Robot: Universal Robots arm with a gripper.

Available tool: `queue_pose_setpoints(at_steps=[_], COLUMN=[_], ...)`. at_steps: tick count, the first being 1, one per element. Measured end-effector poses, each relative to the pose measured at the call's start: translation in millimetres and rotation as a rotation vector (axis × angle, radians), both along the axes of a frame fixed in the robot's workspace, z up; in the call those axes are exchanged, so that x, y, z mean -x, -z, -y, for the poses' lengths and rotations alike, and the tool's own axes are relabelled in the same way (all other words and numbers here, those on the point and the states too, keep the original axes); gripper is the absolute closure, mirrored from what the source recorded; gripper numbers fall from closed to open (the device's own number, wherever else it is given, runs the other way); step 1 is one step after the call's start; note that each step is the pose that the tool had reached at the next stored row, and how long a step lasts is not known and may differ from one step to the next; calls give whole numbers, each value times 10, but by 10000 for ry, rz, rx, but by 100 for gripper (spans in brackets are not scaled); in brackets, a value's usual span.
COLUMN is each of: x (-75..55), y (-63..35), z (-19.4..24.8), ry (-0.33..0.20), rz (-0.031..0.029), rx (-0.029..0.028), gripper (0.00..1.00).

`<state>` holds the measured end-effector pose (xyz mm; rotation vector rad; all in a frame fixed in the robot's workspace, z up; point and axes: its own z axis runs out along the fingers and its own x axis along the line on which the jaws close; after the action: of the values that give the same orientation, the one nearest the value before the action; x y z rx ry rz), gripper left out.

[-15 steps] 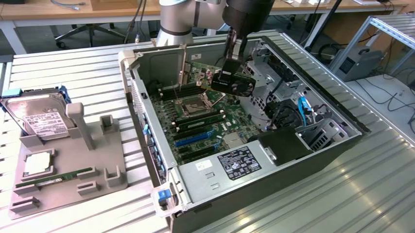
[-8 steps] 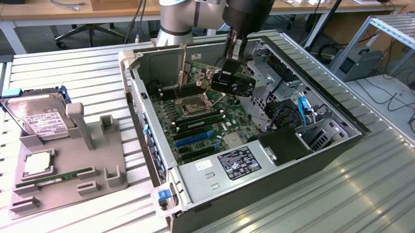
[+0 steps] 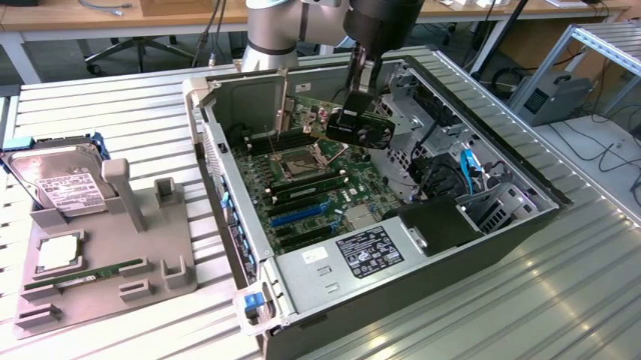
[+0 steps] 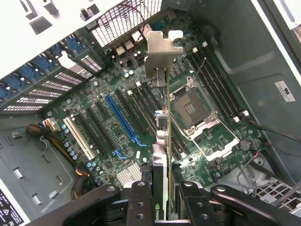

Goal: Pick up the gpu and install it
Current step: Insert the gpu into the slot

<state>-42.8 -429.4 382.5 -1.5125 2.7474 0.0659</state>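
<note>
The gpu (image 3: pixel 350 124), a green board with a dark cooler, hangs above the motherboard (image 3: pixel 320 187) inside the open computer case (image 3: pixel 421 247). My gripper (image 3: pixel 358 101) comes down from above and is shut on the card's upper edge. In the wrist view the gpu (image 4: pixel 163 122) shows edge-on, with its silver end bracket (image 4: pixel 160 54) at the far end. The fingers (image 4: pixel 141 202) clamp it from both sides, so the gripper (image 4: pixel 164 207) is shut on it. The card hovers over the black slots between the blue slot (image 4: pixel 121 117) and the CPU socket (image 4: pixel 190 106), clear of the board.
A grey fixture tray (image 3: pixel 110 255) at the exterior view's left carries a hard drive (image 3: pixel 60 184), a memory stick (image 3: pixel 85 276) and a square chip (image 3: pixel 58 251). Case walls, a drive cage (image 3: pixel 421 112) and cables (image 3: pixel 466 169) crowd the motherboard.
</note>
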Motion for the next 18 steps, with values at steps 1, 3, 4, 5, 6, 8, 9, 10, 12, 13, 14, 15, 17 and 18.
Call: queue_pose_setpoints(at_steps=[1, 3, 4, 5, 6, 8, 9, 10, 12, 13, 14, 15, 17, 18], x=[0, 0, 0, 1, 0, 0, 0, -2, -2, -2, -2, -2, -2, -2], y=[0, 0, 0, 0, 0, 1, 1, 1, 1, 1, 1, 1, 1, 1], z=[0, 0, 0, 0, 0, 0, 0, 0, 0, 0, 0, 0, 0, 0], ry=[-6, -18, -27, -41, -57, -86, -109, -148, -212, -242, -269, -297, -362, -399], rz=[0, 0, 0, 0, 0, 0, 0, 0, 0, 0, 0, 0, 0, 0], rx=[-1, 0, 0, 0, 0, -1, -1, -1, 0, -1, -1, -1, 0, -1], gripper=[73, 73, 73, 73, 73, 73, 73, 73, 73, 73, 73, 73, 73, 73])
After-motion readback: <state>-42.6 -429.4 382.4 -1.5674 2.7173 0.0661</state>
